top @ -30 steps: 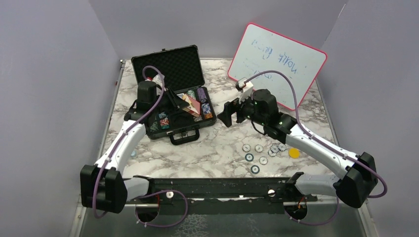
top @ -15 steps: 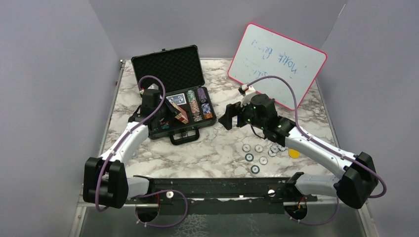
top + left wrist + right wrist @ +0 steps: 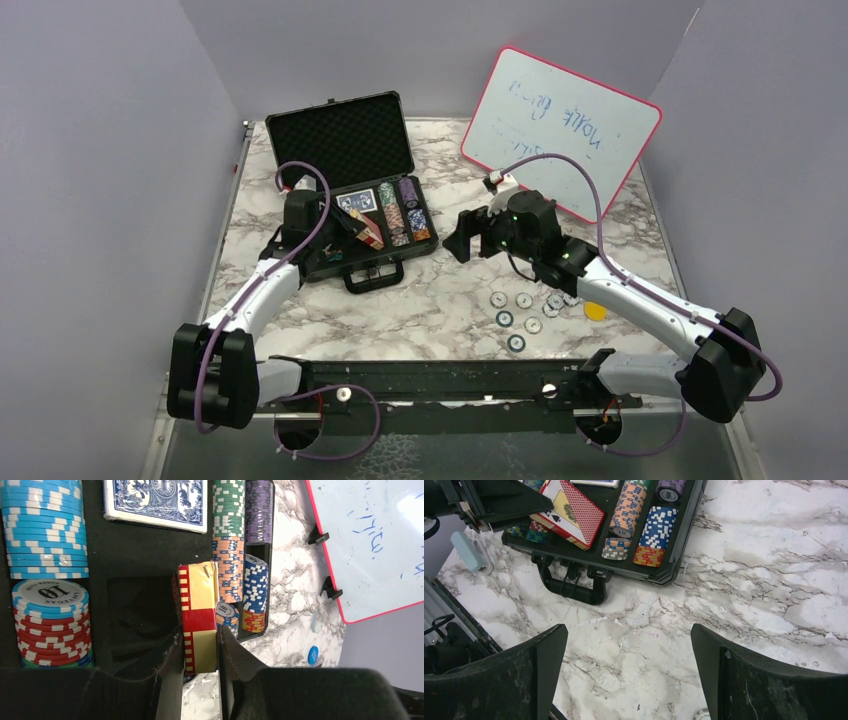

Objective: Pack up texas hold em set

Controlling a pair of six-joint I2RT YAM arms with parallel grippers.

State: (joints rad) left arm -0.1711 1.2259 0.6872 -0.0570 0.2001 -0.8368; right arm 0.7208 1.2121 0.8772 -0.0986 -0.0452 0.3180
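The black case (image 3: 340, 140) lies open at the back left, its handle (image 3: 375, 280) towards me. Rows of multicoloured chips (image 3: 228, 540) and a blue card deck (image 3: 155, 502) lie in its foam. My left gripper (image 3: 199, 647) is shut on a red and gold card deck (image 3: 199, 610) and holds it over an empty foam slot. From above, that deck (image 3: 364, 230) is tilted over the case's middle. My right gripper (image 3: 462, 238) is open and empty above the bare marble right of the case. Several loose chips (image 3: 520, 310) and a yellow button (image 3: 595, 310) lie on the table.
The pink-framed whiteboard (image 3: 560, 125) leans at the back right. A blue button (image 3: 313, 654) lies on the marble beside the case. Purple walls close in three sides. A black rail (image 3: 440, 380) runs along the near edge between the arm bases.
My left gripper has drawn the red deck back and down towards the case's front left. The right gripper has shifted slightly and stays open.
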